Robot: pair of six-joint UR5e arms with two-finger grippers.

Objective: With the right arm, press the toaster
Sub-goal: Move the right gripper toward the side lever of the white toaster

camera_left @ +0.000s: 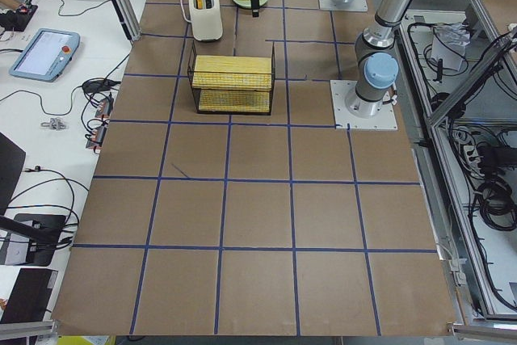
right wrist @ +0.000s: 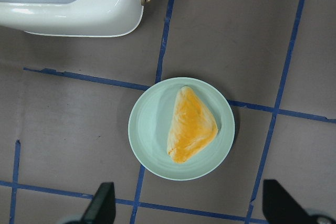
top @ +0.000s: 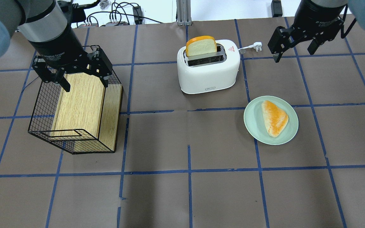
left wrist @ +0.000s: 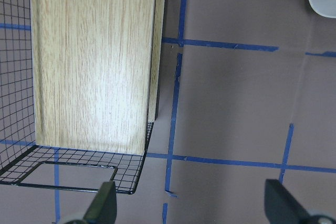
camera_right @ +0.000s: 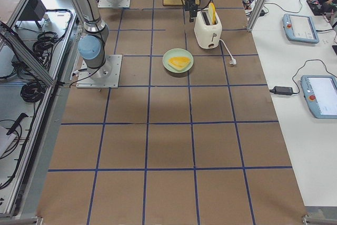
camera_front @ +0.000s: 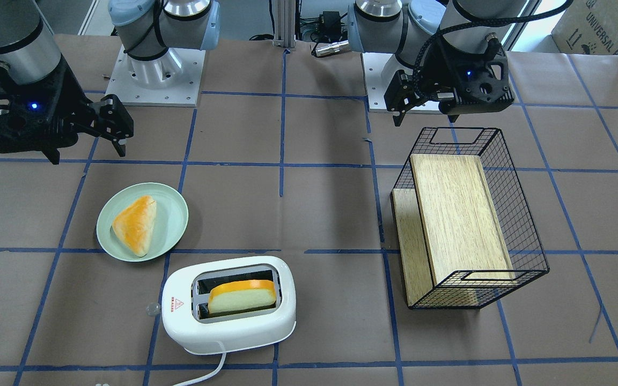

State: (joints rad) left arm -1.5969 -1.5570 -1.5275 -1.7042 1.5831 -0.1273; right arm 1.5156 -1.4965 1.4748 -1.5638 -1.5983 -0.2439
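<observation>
Front-facing view. White glossy rounded two-slot toaster stood close to the table edge opposite my bases, on my right half. A yellow-crusted bread slice stuck up out of one slot. The small clear lever knob showed at the toaster's end. A white cord ran off toward that same edge. My right gripper hung above the table nearer my base edge, fingers spread wide, holding nothing, well apart from the toaster. Between the two lay a pale green round plate carrying a triangular orange-glazed bun. My left gripper hung with fingers apart, empty, over the base-side end of a black wire basket with a light wooden board inside.

Overhead view. Right gripper sat off the toaster's knob end, not touching. The cord's plug showed between them.

Right wrist view. Both fingertips sat at the lower corners, wide apart. Plate and bun lay below, and one corner of the toaster was at the upper left.

Left wrist view. Fingertips were apart, with the basket corner and board beneath.

Side views. The toaster stood by the edge opposite my bases, slice upright. My fingers were too small to read.
</observation>
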